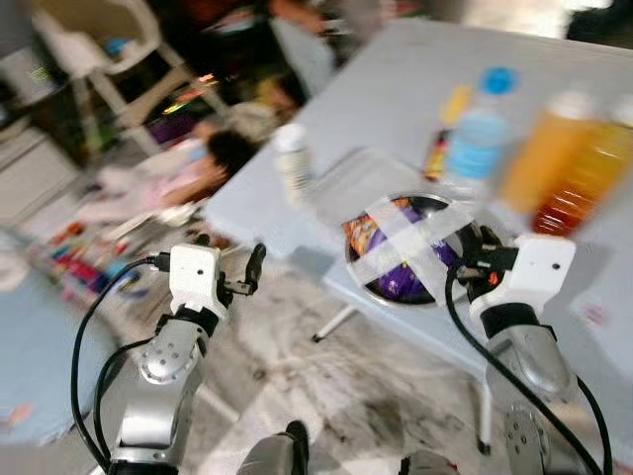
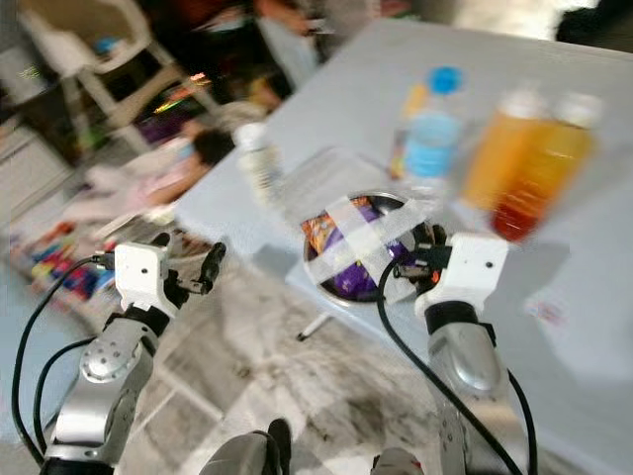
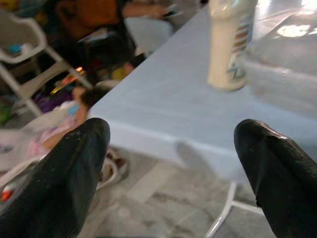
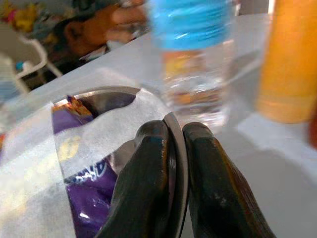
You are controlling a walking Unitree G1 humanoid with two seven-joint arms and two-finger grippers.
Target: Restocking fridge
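A metal bowl holding purple snack packets, crossed with white tape, is held up near the front edge of a pale blue table. My right gripper is shut on the bowl's rim; it shows at the bowl's right side. Behind the bowl stand a water bottle with a blue cap, two orange juice bottles and a white bottle. My left gripper hangs open over the floor, left of the table, with nothing between its fingers. The white bottle stands ahead of it on the table.
A clear plastic lid or tray lies beside the bowl. Toys and clutter cover the floor at the left, with a white high chair behind. A person sits beyond the table's far corner. The table's white leg stands below the bowl.
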